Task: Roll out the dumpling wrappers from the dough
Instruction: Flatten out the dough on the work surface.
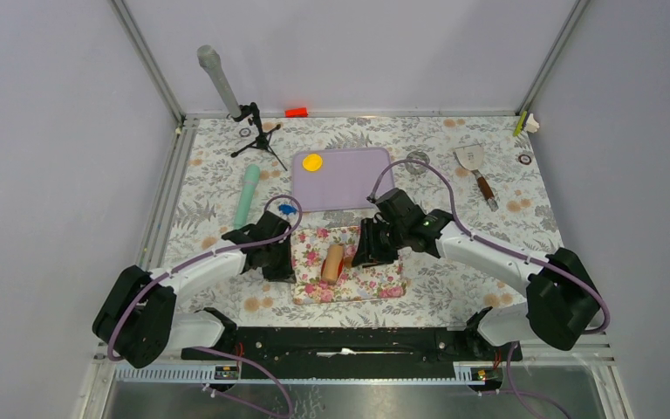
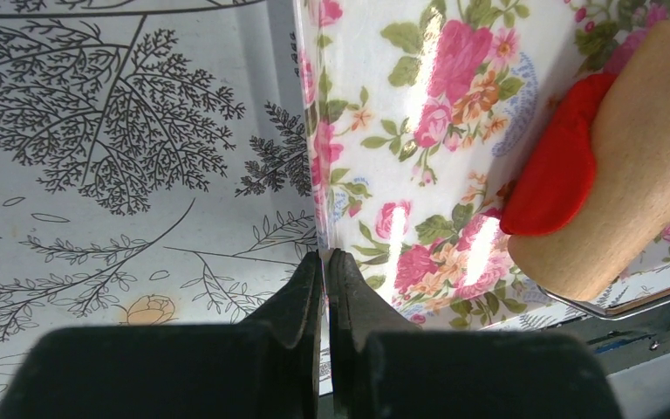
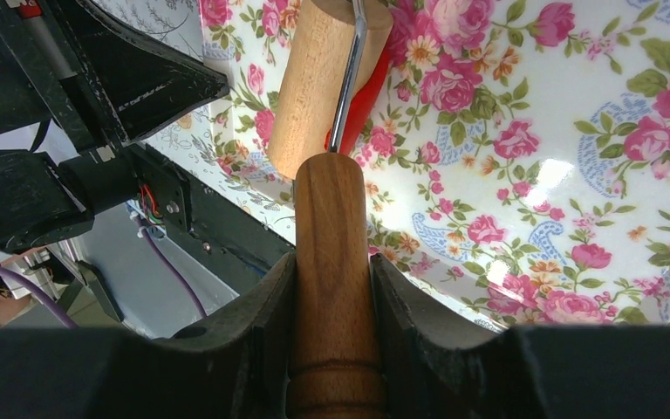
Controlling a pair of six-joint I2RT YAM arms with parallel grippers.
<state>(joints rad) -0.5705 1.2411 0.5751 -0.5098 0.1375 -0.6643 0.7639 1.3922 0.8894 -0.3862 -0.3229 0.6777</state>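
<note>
Dough (image 2: 551, 175) shows in my left wrist view as a bright red, flattened lump at 3 o'clock, on the floral mat (image 2: 419, 131) and pressed against the side of the wooden roller (image 2: 641, 148). My left gripper (image 2: 324, 262) is clenched to a thin slit, with its tips at the mat's edge at 6 o'clock. Whether that edge is nipped between them I cannot tell. From my right wrist, my right gripper (image 3: 331, 262) grasps the roller's wooden handle (image 3: 331, 201), both jaws tight on its sides, and a red sliver peeks out beside the roller at 12 o'clock. From above, the roller sits on the mat, with my left jaws at the mat's 9 o'clock and my right at 2 o'clock. A yellow disc (image 1: 312, 161) rests on the purple board (image 1: 353, 183) at 12 o'clock beyond the mat. I judge the clay light, soft and tacky. It should spread under modest pressure, smear or cling to the wood, and tear if pinched, so I would work it through the handle and lift any disc by its rim.
</note>
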